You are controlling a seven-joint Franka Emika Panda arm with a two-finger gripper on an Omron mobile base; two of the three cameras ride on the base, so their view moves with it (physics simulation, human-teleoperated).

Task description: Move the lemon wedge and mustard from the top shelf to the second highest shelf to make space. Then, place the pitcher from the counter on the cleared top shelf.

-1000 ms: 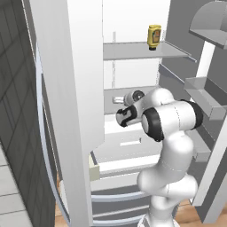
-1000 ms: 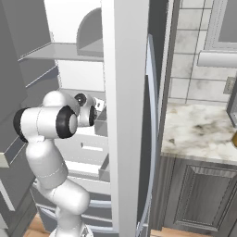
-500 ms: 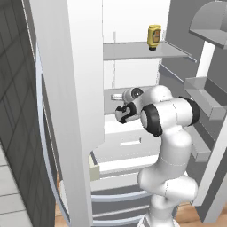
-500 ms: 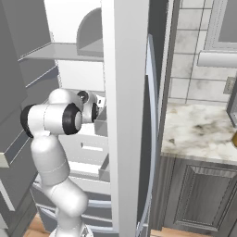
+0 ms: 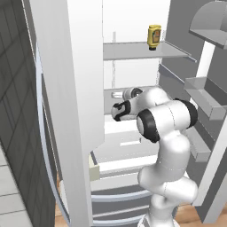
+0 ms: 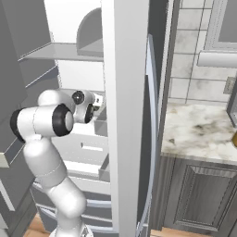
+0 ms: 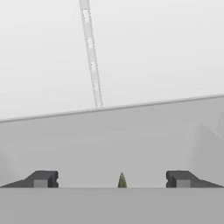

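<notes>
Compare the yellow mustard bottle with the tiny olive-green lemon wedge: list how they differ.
The tall yellow mustard bottle stands cap-down on the grey top shelf; the tiny olive-green lemon wedge sits on the lower grey shelf. The bottle is yellow with a red-and-green label; the wedge is plain dark green. The bottle is far larger. The wedge lies between the open tool fingers; the bottle stands apart. Both are inside the fridge.

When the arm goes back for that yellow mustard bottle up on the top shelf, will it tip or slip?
The mustard looks tall and stands cap-down on the flat top shelf, so it could tip easily. Its smooth sides might slip, and it is likely light.
</notes>
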